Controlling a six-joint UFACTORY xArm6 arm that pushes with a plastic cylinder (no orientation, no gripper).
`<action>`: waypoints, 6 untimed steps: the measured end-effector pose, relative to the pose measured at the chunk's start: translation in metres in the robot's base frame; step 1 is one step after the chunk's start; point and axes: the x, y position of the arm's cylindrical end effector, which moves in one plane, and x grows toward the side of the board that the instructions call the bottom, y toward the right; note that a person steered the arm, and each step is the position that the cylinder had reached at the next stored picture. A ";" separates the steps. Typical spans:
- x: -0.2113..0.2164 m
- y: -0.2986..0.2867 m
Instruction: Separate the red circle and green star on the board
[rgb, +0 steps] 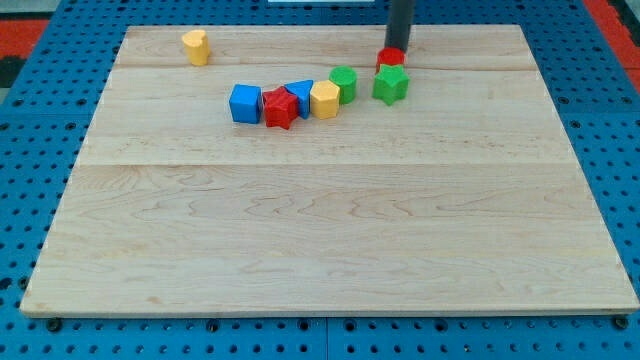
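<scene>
The red circle (390, 58) sits near the view's top, right of centre, touching the green star (391, 84) just below it. My tip (396, 47) stands at the red circle's top edge, on the side away from the star. The dark rod rises out of the view's top.
A green circle (344, 83) lies left of the star. A row runs leftward from it: yellow hexagon (325, 99), blue triangle (300, 94), red star (280, 108), blue square (245, 103). A yellow heart (196, 46) sits at the top left. The wooden board (330, 240) lies on a blue pegboard.
</scene>
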 end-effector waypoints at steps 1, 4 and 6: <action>0.038 0.014; 0.118 0.011; 0.055 -0.037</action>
